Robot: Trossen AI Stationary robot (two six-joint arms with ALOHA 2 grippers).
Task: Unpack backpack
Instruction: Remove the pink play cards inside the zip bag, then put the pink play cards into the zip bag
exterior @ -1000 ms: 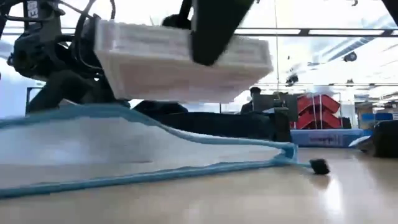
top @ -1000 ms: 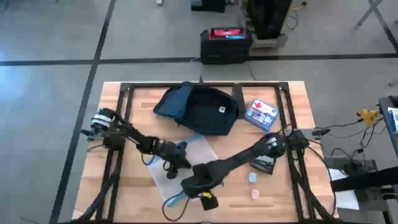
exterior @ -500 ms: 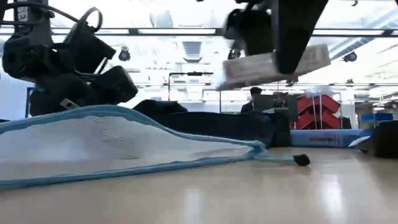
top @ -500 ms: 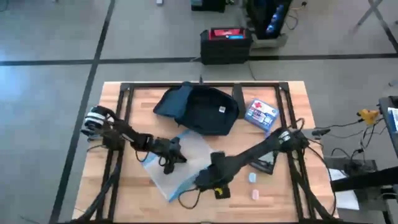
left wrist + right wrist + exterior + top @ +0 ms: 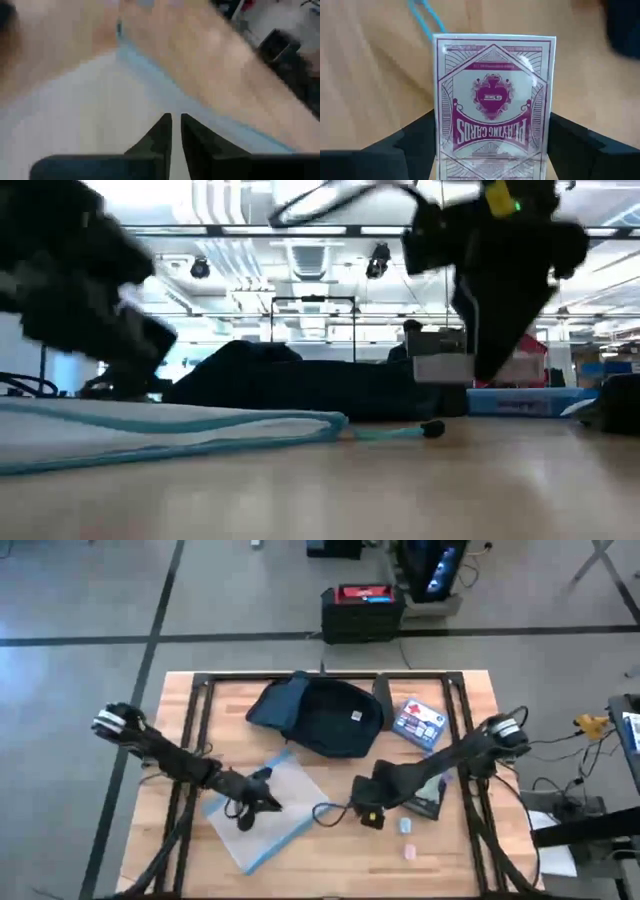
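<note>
The navy backpack [image 5: 325, 715] lies at the far middle of the table, with no gripper on it. A clear pouch with blue trim [image 5: 265, 815] lies flat near the table's left; its blue pull cord [image 5: 400, 432] trails toward the right. My left gripper [image 5: 176, 127] is shut and hangs just above the pouch [image 5: 100, 115]. My right gripper [image 5: 372, 808], at the table's middle, is shut on a playing-card box [image 5: 494, 95]. In the low view the box [image 5: 450, 367] hangs below that gripper [image 5: 480, 355]. My right gripper pinches the card box between its two fingers [image 5: 415, 145], one on each long side edge [image 5: 439, 130], near one end of the box. The fingers point steeply down. The box is lifted clear of the table, its printed face toward the wrist camera.
A blue-white box [image 5: 420, 722] lies right of the backpack. A dark flat object [image 5: 425, 804] and two small pale items [image 5: 405, 826], [image 5: 410, 852] lie near the right gripper. Black frame rails [image 5: 190, 740] run along both table sides.
My right gripper has carried the card box toward the table's right and far side, sinking a little and rolling. My left gripper has drawn back toward the left edge and risen. The pouch has slid left, and its raised upper side has fallen flat.
</note>
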